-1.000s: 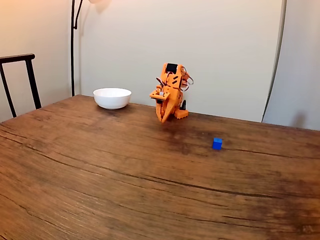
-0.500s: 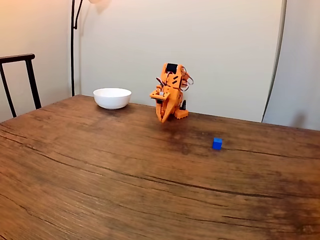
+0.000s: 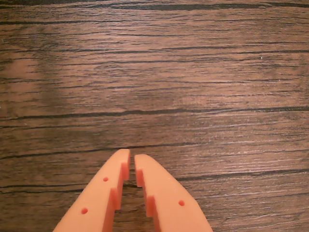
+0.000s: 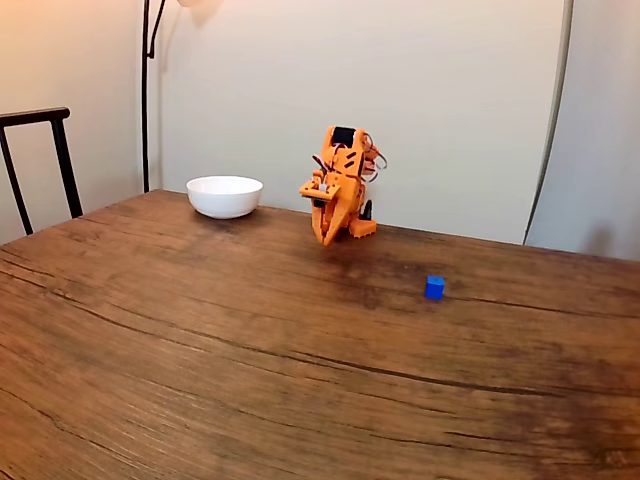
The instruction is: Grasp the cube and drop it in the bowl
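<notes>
A small bright blue cube (image 4: 434,287) sits on the wooden table, right of centre in the fixed view. The white bowl (image 4: 224,196) stands at the table's far left, near the wall. The orange arm is folded up at the far edge between them, its gripper (image 4: 326,240) pointing down at the table, well left of the cube and right of the bowl. In the wrist view the gripper (image 3: 132,157) has its two orange fingers nearly together, nothing between them, bare wood below.
A dark chair back (image 4: 40,160) stands beyond the table's left edge. A lamp pole (image 4: 146,90) rises behind the bowl. The wooden table (image 4: 250,370) stretches wide toward the camera.
</notes>
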